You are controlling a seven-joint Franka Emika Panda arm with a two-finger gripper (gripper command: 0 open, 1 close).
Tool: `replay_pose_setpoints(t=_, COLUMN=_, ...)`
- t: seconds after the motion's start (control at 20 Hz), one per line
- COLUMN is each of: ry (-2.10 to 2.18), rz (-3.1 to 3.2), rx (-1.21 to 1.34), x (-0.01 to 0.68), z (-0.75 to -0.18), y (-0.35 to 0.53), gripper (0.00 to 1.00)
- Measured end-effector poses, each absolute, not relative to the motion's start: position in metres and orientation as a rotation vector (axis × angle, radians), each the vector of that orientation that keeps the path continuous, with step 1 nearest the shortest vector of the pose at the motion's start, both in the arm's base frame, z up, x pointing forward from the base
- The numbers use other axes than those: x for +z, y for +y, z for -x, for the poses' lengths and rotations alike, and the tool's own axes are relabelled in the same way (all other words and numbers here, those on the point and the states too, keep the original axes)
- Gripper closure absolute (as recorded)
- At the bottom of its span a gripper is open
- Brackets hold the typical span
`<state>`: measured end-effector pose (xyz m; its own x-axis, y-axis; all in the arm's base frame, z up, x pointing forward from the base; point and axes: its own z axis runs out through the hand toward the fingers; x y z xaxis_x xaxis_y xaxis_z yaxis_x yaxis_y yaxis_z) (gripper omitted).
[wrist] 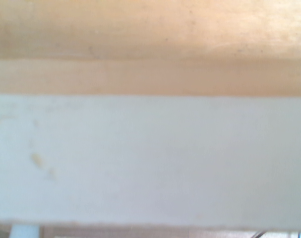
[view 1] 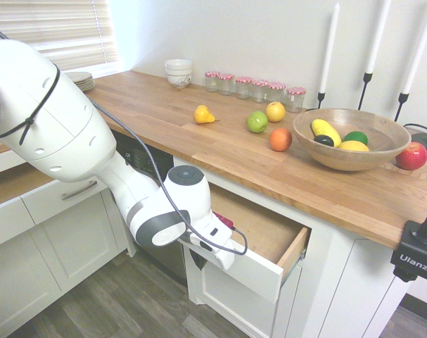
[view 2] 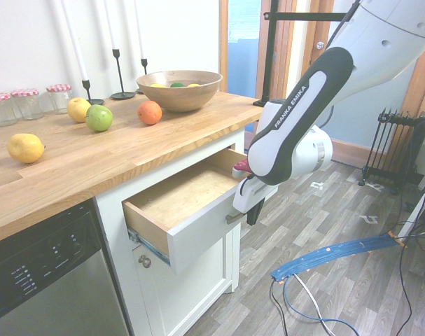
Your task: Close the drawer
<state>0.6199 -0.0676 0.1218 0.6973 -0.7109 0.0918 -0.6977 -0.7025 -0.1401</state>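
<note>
The drawer (view 2: 198, 225) under the wooden countertop stands pulled out, its pale wooden box (view 1: 259, 224) showing and nothing visible in it. My gripper (view 2: 253, 212) is shut and sits against the outside of the white front, right beside the curved silver handle (view 2: 233, 218). In the first exterior view the gripper (view 1: 199, 259) hangs at the front's left end, with the arm covering much of the panel. Whether the fingers touch the handle or only the panel, I cannot tell. The wrist view shows the top edge of the drawer front (wrist: 150, 158) close up, with wood beyond it.
On the countertop (view 1: 220, 151) lie loose fruit, a wooden fruit bowl (view 1: 350, 141), several lidded jars (view 1: 255, 86) and candlesticks. A dishwasher (view 2: 44, 273) stands beside the drawer's cabinet, and a white cabinet door (view 2: 191, 294) is below it. A black metal rack stands across the floor.
</note>
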Motion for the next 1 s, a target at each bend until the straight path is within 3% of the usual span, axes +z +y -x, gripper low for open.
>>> replay_pose_setpoints(t=1.0, ry=1.197, rz=2.820, rx=-0.222, x=0.130, z=-0.737, y=-0.063, gripper=1.00)
